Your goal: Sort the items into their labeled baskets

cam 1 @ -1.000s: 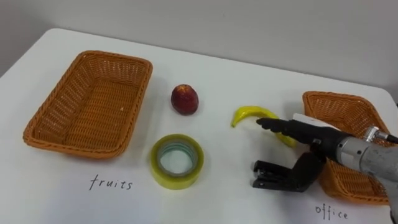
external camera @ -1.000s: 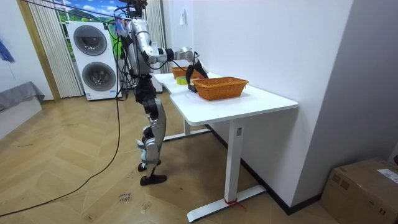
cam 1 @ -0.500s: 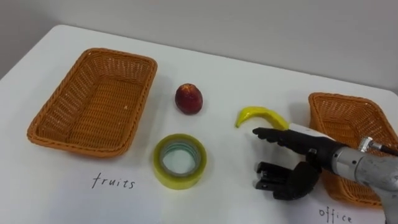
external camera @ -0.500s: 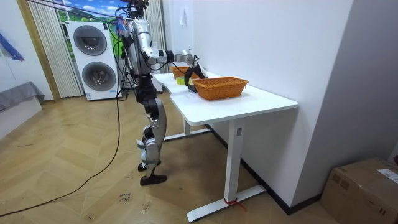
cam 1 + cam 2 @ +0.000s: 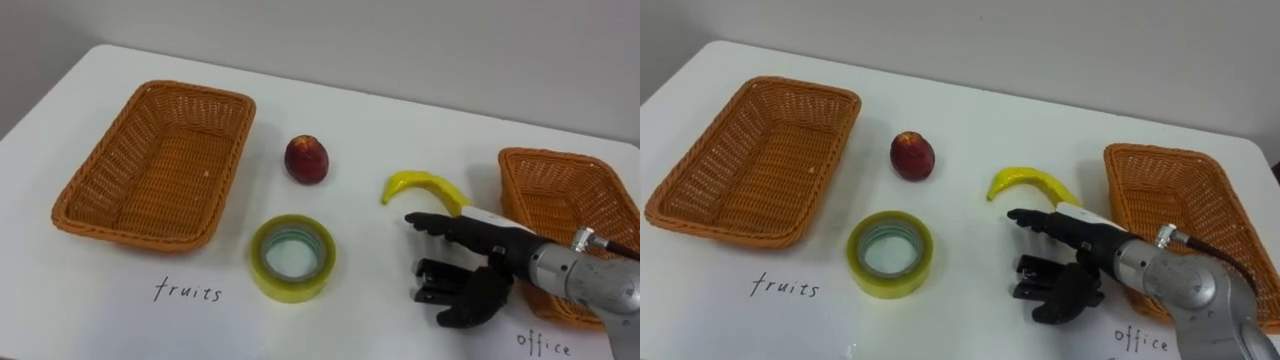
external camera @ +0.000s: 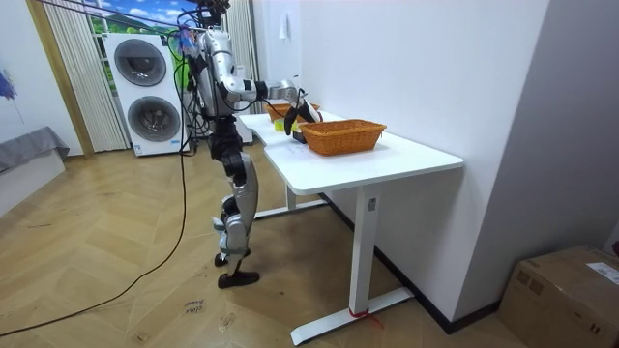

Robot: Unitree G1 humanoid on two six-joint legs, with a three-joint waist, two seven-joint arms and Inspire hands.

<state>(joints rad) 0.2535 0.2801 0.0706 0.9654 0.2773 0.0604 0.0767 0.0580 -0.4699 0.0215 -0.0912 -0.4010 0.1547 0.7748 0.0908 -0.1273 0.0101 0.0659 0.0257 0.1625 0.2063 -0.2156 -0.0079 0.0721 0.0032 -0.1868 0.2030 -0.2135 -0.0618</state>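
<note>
Left eye view, white table (image 5: 360, 110): fruits basket (image 5: 150, 165) at 9 o'clock of red fruit (image 5: 308, 158); tape roll (image 5: 292, 258) at its 6 o'clock. Banana (image 5: 425, 187) on table. Right hand (image 5: 480, 290) at banana's 6 o'clock, not touching it, fingers loosely bent, thumb apart, holding nothing. Office basket (image 5: 575, 200) at banana's 3 o'clock.

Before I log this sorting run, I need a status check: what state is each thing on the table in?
Left basket: empty.
Right basket: nothing visible inside; near part hidden by the arm.
Apple: on the table, unsorted.
Banana: on the table, unsorted, just beyond the hand.
Tape roll: lying flat on the table, unsorted.
Right hand: open, holding nothing, low beside the banana.
</note>
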